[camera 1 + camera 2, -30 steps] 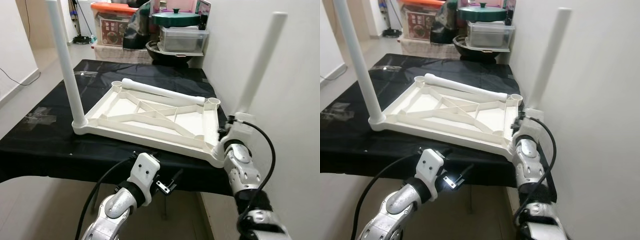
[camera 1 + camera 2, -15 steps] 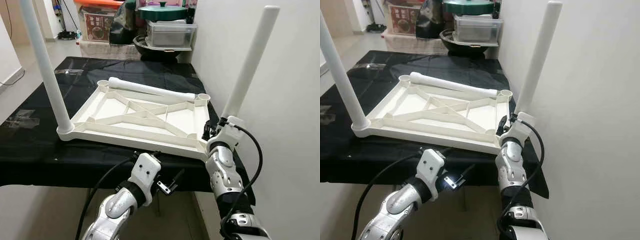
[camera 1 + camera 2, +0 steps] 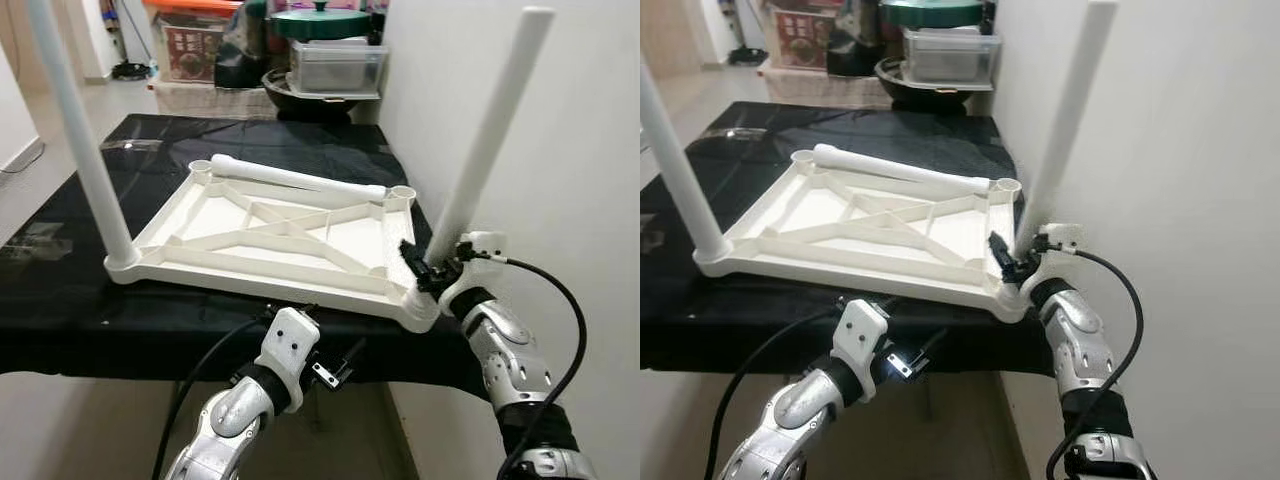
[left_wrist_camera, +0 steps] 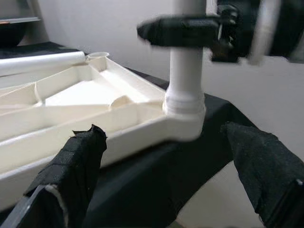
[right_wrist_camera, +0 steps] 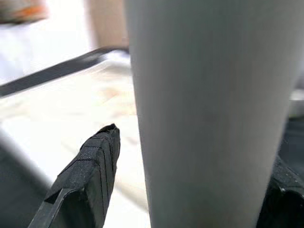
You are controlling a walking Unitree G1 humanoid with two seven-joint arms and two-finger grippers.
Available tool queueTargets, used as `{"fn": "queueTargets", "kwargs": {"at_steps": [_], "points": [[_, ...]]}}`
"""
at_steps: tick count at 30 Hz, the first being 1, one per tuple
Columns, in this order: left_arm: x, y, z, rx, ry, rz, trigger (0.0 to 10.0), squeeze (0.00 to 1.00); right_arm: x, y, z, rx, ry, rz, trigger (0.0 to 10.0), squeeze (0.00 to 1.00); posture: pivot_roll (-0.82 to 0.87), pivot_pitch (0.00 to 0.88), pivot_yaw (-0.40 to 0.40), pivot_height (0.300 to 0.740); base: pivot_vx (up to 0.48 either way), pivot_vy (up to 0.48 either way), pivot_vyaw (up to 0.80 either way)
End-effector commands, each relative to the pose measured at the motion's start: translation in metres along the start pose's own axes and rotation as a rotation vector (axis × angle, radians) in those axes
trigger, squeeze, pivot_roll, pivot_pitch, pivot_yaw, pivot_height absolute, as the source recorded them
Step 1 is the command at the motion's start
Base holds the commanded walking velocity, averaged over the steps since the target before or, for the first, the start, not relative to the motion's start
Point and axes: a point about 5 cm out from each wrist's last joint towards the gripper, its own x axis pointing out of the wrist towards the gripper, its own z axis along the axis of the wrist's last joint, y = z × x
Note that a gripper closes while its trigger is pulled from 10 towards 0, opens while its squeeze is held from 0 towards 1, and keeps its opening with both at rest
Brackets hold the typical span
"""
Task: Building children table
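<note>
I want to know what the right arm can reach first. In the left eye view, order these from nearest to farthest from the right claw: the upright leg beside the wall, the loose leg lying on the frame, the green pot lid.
1. Upright leg beside the wall: between the right claw fingers, at the frame's near right corner.
2. Loose leg: lying across the frame's far edge.
3. Green pot lid: on the clutter beyond the table.

arms: silver, jointed (white wrist housings) | cables: black, looped | end effector fingers [image 4: 78, 161]: black, textured
</note>
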Motion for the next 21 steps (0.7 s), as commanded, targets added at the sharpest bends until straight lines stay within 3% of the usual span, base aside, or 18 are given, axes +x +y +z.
{"fn": "queueTargets", "kwargs": {"at_steps": [1,2,5,11,12,13,14,21], "points": [[0.001,-0.001,-0.002,-0.001,0.003,-0.003,10.0,0.0,0.006,0.03,-0.01,0.003,0.061,0.224,10.0,0.0,0.16,0.0,-0.08,0.74,0.0,0.0,0.0],[0.001,-0.001,-0.002,-0.001,0.003,-0.003,10.0,0.0,0.006,0.03,-0.01,0.003,0.061,0.224,10.0,0.0,0.16,0.0,-0.08,0.74,0.0,0.0,0.0],[0.001,0.0,-0.001,0.004,0.0,-0.003,10.0,0.0,0.002,0.045,-0.014,-0.014,0.121,0.419,10.0,0.0,0.17,0.0,-0.085,0.74,0.0,0.0,0.0],[0.002,0.001,-0.001,0.006,-0.001,-0.006,10.0,0.0,0.002,0.055,-0.011,0.0,0.123,0.524,10.0,0.0,0.17,0.0,-0.082,0.74,0.0,0.0,0.0],[0.002,0.001,-0.001,0.005,-0.001,-0.007,10.0,0.0,0.002,0.057,-0.008,0.011,0.112,0.537,1.1,0.0,0.17,0.0,-0.082,0.74,0.0,0.0,0.0],[0.002,0.001,-0.001,0.004,-0.001,-0.007,10.0,0.0,0.003,0.057,-0.006,0.018,0.106,0.547,1.1,0.0,0.17,0.0,-0.082,0.74,0.0,0.0,0.0],[0.002,0.001,-0.001,0.004,-0.001,-0.008,10.0,0.0,0.003,0.057,-0.004,0.021,0.097,0.546,0.0,0.0,0.17,0.0,-0.084,0.74,0.0,0.0,0.0],[0.002,0.0,0.0,0.005,-0.003,-0.009,10.0,0.0,0.007,0.055,-0.006,0.012,0.097,0.489,0.0,0.0,0.17,0.0,-0.087,0.74,0.0,0.0,0.0]]}}
